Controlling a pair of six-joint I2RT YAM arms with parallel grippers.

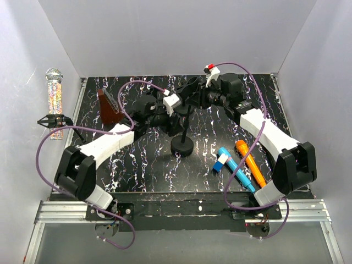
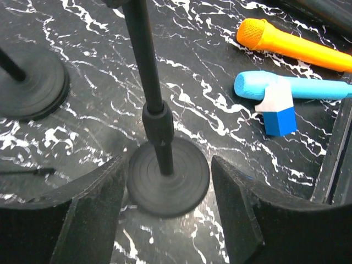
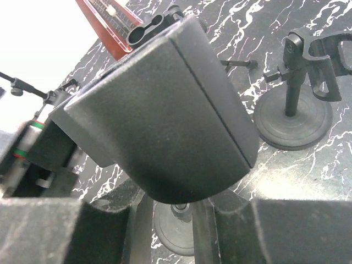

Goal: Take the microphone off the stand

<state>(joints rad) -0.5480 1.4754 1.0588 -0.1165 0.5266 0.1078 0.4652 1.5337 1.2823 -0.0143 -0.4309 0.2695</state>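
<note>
my left gripper (image 2: 169, 165): apart, straddling the black round-based stand (image 2: 158, 124), likely to brace it
my right gripper (image 3: 192, 220): clamped on the black microphone (image 3: 165, 110)

Black microphone (image 3: 165, 110), tilted, sitting at top of stand (image 2: 153, 82), stand black, upright, thin pole, round flat base, mid-scene

White-and-black arms (image 1: 107, 144) carry purple cables (image 1: 37, 158); the left tool (image 2: 168, 181) has black pads (image 2: 93, 220).
</note>
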